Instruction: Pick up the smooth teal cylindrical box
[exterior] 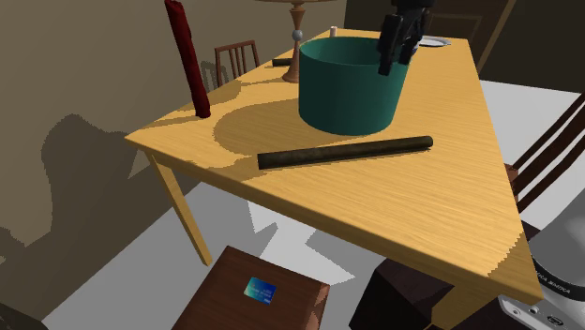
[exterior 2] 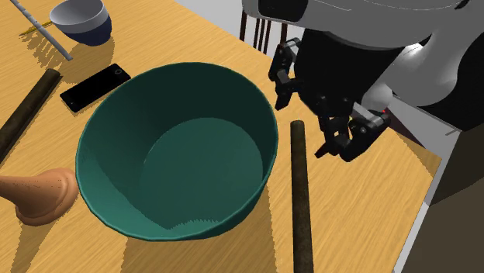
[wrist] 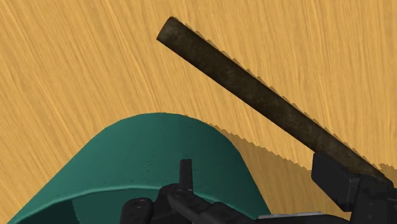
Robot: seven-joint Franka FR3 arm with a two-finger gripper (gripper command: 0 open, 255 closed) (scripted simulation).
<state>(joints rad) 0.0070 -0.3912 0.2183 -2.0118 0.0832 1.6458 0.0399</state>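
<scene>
Shoulder view: the claw (exterior: 395, 58) hangs at the upper right of the frame, pointing down at the right-hand rim of the teal cylindrical box (exterior: 342, 103). Its two black fingers stand apart and clasp nothing. No fingertip touches the rim.

Second exterior view: the claw (exterior 2: 312, 116) sits right of centre, just beside the right rim of the box (exterior 2: 108, 155) and above the upper end of a dark rod (exterior 2: 300, 202). The open-topped box fills the middle of the frame.

Wrist view: the curved outer wall of the box (wrist: 159, 149) lies directly under the fingers. The rod (wrist: 254, 89) runs diagonally past it on bare wood, near the box but apart from it.

Box position: upright on the wooden table (exterior: 422, 206), in the upper centre of the shoulder view. The rod (exterior: 345, 151) lies flat just below it in the frame.

Other items:
- A red stick (exterior: 187, 56) stands tilted at the upper left of the shoulder view.
- A brown turned-wood base (exterior 2: 39, 194) sits at the left edge of the second exterior view, just beside the box.
- A black phone (exterior 2: 95, 85), a blue bowl (exterior 2: 81, 19) and a second dark rod (exterior 2: 27, 112) occupy that view's upper left.
- A brown box (exterior: 262, 291) stands on the floor at the bottom centre of the shoulder view.
</scene>
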